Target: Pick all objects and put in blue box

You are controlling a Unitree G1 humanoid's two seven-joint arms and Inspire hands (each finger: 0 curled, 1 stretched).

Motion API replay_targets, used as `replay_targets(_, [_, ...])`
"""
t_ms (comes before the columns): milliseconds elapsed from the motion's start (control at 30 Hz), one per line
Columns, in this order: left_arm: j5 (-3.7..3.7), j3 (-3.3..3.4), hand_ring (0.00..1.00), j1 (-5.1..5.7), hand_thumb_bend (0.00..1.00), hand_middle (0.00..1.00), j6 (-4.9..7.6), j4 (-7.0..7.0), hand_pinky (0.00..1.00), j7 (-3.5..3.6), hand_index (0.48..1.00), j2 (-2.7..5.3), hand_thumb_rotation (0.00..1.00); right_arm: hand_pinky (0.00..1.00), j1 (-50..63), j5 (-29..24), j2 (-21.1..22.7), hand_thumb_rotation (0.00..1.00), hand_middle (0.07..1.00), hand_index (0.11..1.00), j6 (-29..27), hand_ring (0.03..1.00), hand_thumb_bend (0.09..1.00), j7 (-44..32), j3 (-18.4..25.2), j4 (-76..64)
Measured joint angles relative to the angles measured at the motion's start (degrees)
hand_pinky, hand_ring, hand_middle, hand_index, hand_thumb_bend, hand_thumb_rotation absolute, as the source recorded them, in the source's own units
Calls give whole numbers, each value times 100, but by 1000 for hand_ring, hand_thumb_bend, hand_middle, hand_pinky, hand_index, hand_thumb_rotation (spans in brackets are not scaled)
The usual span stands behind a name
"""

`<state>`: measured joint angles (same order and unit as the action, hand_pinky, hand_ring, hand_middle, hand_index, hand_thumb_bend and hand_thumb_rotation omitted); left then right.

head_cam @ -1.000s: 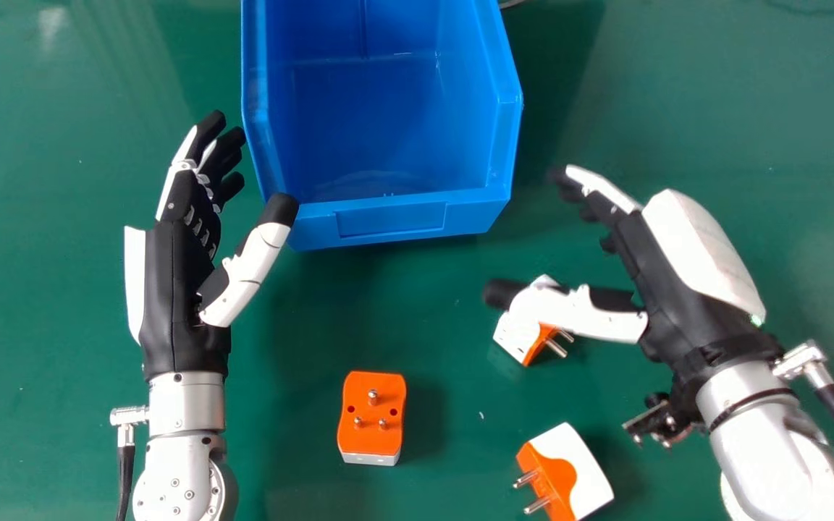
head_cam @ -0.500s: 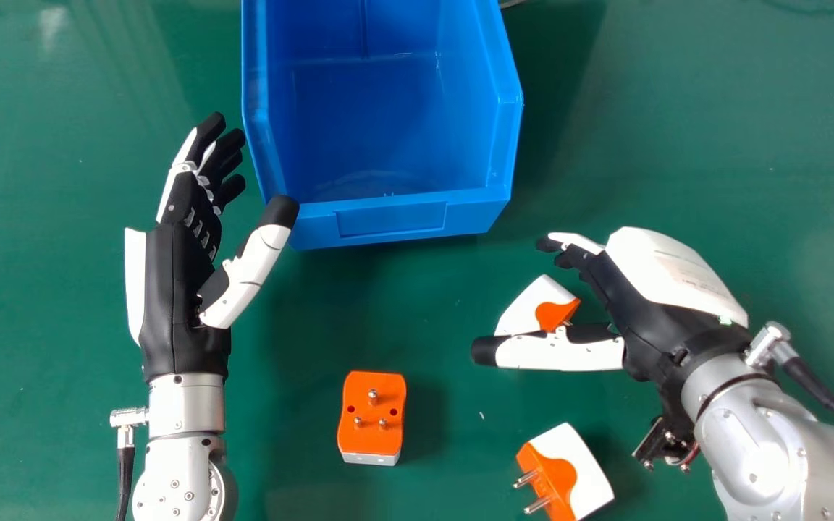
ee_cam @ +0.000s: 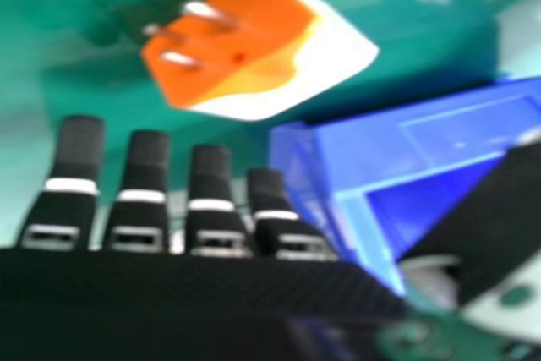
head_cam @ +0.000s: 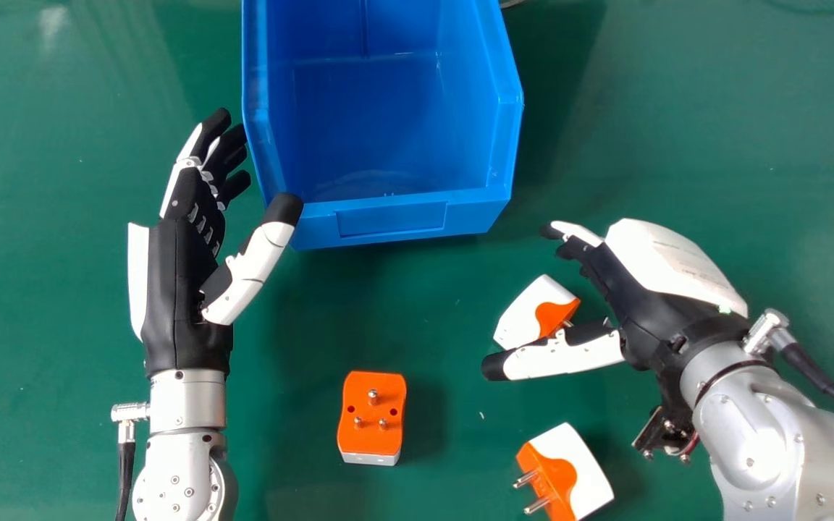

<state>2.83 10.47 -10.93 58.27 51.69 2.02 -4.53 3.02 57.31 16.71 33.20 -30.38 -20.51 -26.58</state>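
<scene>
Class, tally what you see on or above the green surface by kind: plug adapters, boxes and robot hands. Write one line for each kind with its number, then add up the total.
Plug adapters: 3
Blue box: 1
Robot hands: 2
Total: 6

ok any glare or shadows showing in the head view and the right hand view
Head view: pale glare on the far left of the green table, dark shadows to the right of the blue box and of the pins-up adapter; right hand view: bright glints on an adapter's metal pins, shadow on the table beside it.
</scene>
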Motion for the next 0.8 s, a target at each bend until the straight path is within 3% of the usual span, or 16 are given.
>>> replay_targets(200, [21, -1, 881, -15, 798, 866, -1, 0, 863, 39, 870, 1, 499, 697, -63, 189, -163, 476, 966, 924, 117, 917, 906, 10, -45, 183])
replay_targets(800, [21, 1, 883, -23, 796, 867, 1, 0, 867, 50, 873, 4, 499, 686, -430, 421, -542, 347, 1000, 962, 397, 956, 975, 339, -239, 1075])
